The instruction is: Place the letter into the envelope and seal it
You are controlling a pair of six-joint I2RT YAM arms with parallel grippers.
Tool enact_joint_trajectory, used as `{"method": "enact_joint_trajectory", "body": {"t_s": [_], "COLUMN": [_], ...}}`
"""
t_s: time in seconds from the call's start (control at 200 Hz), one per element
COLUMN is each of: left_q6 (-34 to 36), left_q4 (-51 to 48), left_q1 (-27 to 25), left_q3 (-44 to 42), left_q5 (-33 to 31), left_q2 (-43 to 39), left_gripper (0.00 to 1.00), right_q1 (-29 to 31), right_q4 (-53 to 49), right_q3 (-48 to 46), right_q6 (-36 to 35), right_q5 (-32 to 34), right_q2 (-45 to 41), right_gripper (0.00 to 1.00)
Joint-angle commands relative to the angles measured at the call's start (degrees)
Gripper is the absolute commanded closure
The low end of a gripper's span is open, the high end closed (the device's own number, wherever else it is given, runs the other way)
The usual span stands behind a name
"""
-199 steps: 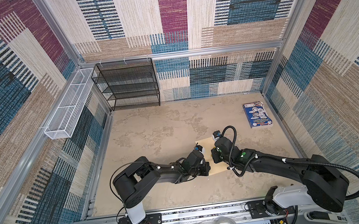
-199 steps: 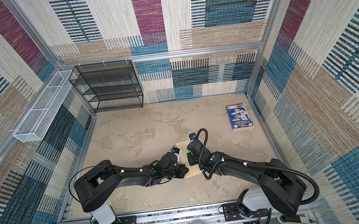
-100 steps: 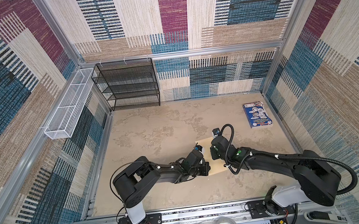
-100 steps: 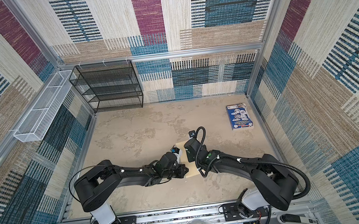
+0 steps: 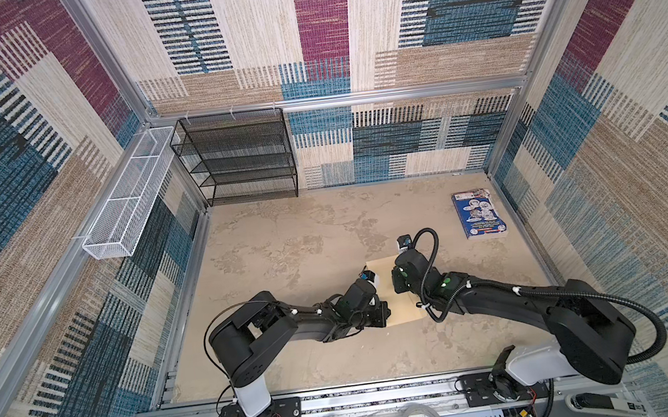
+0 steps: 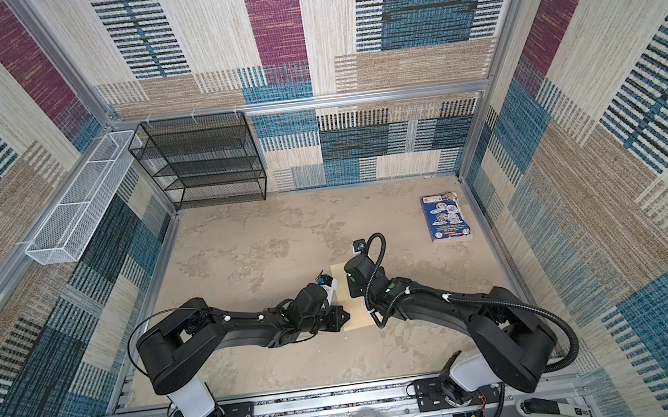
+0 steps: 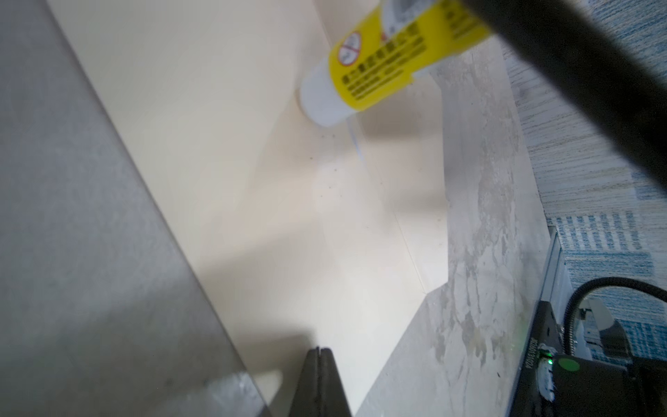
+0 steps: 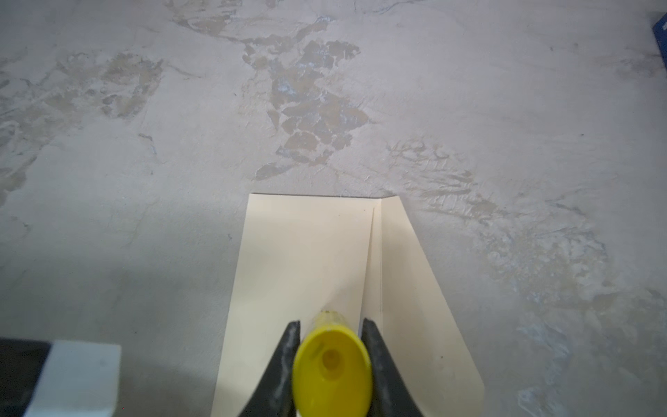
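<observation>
Envelope of pale tan paper lies flat on the counter, nearer the front edge than the back and about midway between the sides, its flap folded open. The right gripper pinches a yellow glue stick between its fingers. The stick points downward, and its white end rests on the envelope close beside the flap's crease. The left gripper has its fingers pressed together, and their tips sit low over the envelope's near end; whether they touch the paper I cannot tell. In both top views the two grippers are close together over the envelope. A blue printed booklet lies well apart, near the counter's far right corner.
</observation>
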Motion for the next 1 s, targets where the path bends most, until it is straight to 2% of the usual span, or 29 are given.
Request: {"method": "enact_joint_trajectory", "body": {"t_s": [0.0, 0.035, 0.09, 0.265, 0.3, 0.411, 0.501, 0.541, 0.721, 0.997], "left_q6": [-0.2, -0.3, -0.6, -3.6, -4.1, -5.1, -6.5, -7.3, -9.0, -10.8], "left_q4": [-2.1, -1.9, -1.4, 3.9, 4.8, 7.2, 12.8, 18.5, 29.6, 53.4], "left_q1": [0.3, 0.3, 0.4, 1.1, 1.0, 1.0, 1.1, 1.1, 0.5, -1.2], "left_q3": [-0.6, -0.4, -0.1, -2.5, -3.0, -3.8, -5.9, -6.8, -7.0, -5.8], "left_q5": [-1.3, -1.3, -1.4, -4.2, -5.3, -8.2, -10.4, -11.0, -12.5, -15.4], "left_q2": [-1.8, -2.5, -4.0, -11.8, -13.8, -19.6, -23.9, -25.2, -25.9, -14.9], "left_gripper": [0.65, 0.53, 0.45, 0.33, 0.26, 0.21, 0.12, 0.09, 0.08, 0.08], "right_q1": [0.0, -0.1, -0.2, -0.6, -0.7, -0.7, -0.8, -0.8, -0.8, -0.8], "right_q4": [1.2, 1.6, 2.0, 1.5, 2.1, 3.7, 7.5, 10.0, 22.9, 36.8], "right_q3": [-0.7, -1.0, -1.4, -1.6, -2.0, -2.6, -4.2, -5.4, -10.7, -13.8], "right_q6": [3.2, 3.9, 4.9, 10.6, 11.9, 15.8, 19.7, 21.8, 31.4, 41.4], "right_q5": [0.7, 0.6, 0.2, -0.8, -1.3, -2.1, -3.7, -4.4, -6.6, -10.5], "right_q2": [-5.2, -7.0, -9.5, -17.8, -19.4, -24.3, -28.1, -29.8, -35.2, -33.8], "right_gripper": [1.0, 1.0, 1.0, 1.0, 1.0, 1.0, 1.0, 1.0, 1.0, 1.0]}}
